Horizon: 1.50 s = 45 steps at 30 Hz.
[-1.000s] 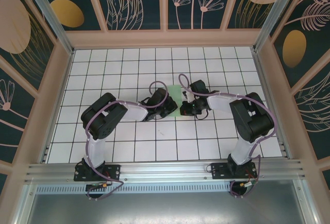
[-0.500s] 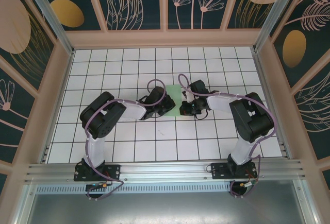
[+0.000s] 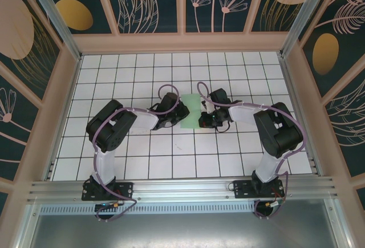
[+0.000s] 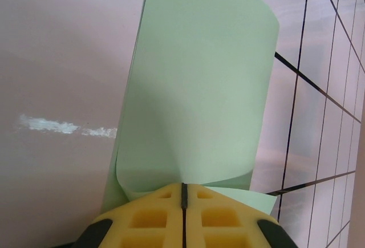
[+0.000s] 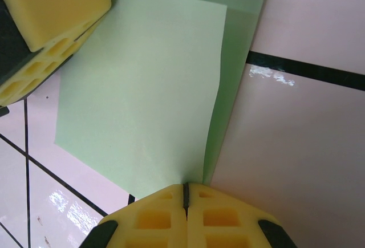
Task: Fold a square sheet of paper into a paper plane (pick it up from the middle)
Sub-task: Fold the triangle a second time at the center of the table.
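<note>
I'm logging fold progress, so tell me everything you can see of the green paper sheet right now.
The square sheet of paper is thin, plain pale mint green and unmarked. It sits mid-table between the two arms, doubled over itself in a soft curl, with no sharp crease visible. The left gripper is shut on one side of it and the right gripper is shut on the opposite side. One layer overlaps the other.

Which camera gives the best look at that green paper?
Right wrist: the green sheet appears close-up, with both folded layers and their edges plain. Left wrist shows it curled over on itself. Top external shows a small, distant patch.
</note>
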Each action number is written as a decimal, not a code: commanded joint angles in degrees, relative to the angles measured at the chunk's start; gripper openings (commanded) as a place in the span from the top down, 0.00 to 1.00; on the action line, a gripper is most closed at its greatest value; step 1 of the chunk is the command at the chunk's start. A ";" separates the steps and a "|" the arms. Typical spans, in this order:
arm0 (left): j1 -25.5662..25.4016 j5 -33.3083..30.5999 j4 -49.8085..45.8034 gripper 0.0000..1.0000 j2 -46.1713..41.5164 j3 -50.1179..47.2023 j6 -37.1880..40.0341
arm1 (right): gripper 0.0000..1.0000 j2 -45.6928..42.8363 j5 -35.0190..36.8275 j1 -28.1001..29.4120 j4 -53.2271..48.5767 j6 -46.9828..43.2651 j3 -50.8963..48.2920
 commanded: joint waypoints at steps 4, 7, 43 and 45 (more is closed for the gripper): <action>2.60 -5.05 -3.86 0.90 -1.21 -1.41 3.58 | 1.00 5.76 10.78 0.34 -7.59 -0.93 -3.83; 3.16 -5.51 -4.53 0.89 -1.71 -1.40 4.47 | 1.00 5.87 10.78 0.34 -7.52 -0.99 -3.81; -1.49 7.92 8.35 0.93 1.53 -1.42 -2.56 | 1.00 4.21 4.87 0.26 -5.83 -0.39 -1.54; -1.51 7.34 7.68 0.93 2.03 -1.47 -1.96 | 1.00 3.57 3.54 0.16 -5.82 -0.25 -0.93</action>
